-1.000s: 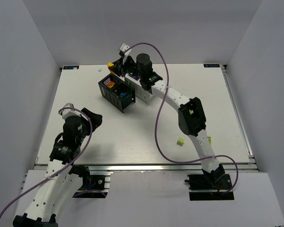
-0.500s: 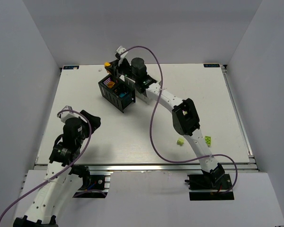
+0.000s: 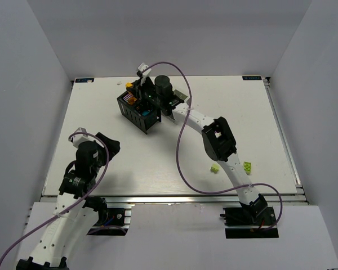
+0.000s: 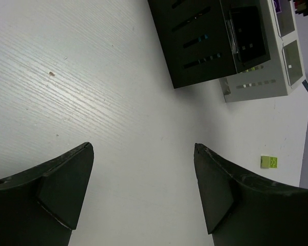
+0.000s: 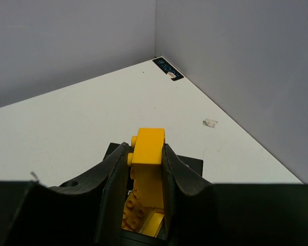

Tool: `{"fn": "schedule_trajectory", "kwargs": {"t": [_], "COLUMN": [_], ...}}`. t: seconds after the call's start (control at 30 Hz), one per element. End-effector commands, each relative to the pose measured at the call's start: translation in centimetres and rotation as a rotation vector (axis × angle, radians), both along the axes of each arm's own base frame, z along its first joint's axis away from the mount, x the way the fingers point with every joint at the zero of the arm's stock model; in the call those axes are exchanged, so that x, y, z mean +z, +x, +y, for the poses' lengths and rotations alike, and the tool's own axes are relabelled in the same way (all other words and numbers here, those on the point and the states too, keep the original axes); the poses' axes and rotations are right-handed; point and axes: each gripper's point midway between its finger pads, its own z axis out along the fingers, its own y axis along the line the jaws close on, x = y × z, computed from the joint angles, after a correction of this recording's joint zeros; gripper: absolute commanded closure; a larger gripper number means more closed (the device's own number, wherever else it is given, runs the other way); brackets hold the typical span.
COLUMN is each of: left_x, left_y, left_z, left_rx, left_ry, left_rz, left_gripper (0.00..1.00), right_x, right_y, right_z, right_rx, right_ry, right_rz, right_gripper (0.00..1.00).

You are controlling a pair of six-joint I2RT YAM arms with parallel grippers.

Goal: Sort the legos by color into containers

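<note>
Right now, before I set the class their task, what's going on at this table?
The right gripper holds an orange brick just above the black container, over the compartment where other orange bricks lie. The left gripper hangs open over the bare table, holding nothing. Two lime green bricks lie loose toward the table's near right side, not yet sorted.

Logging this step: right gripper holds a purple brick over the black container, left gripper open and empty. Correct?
No: the brick in the right gripper is orange, not purple; the right wrist view shows it. It is over the black container, and the left gripper is open and empty.
</note>
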Motion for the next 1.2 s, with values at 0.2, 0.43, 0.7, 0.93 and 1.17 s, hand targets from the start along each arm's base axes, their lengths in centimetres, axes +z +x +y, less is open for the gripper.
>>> {"fn": "schedule_trajectory", "kwargs": {"t": [0.2,0.43,0.7,0.93,1.17], "left_x": [0.4,1.8,4.4,4.5,-0.5], "left_y": [-0.2,0.5,1.9,3.0,2.3], "left_z": [-0.7,-2.4,-7.2,-11.7,-21.7], "left_rx": [-0.029,-0.116,-0.334,-0.471,-0.685], "left_ry": [-0.032,-0.07,-0.201,-0.244,-0.083], "left_rz": [-0.019,-0.085,-0.193,-0.163,0.09], "left_gripper": [0.05,0.03,0.51,0.81,0.2], "right_x": [-0.4,1.7,10.7,10.8,2.7], "right_y": [0.5,0.2,-4.4,-6.6,-10.7], "right_z": [0.4,0.0,-4.9,-17.7,-33.8], "right_rx": [-0.028,-0.019,0.097,0.164,-0.018], "right_ry": [0.015,0.024,-0.084,-0.202,-0.454], "right_rz": [-0.049,-0.1,-0.253,0.085,0.384], "right_gripper": [0.64,0.32,0.11,0.71,0.31]}}
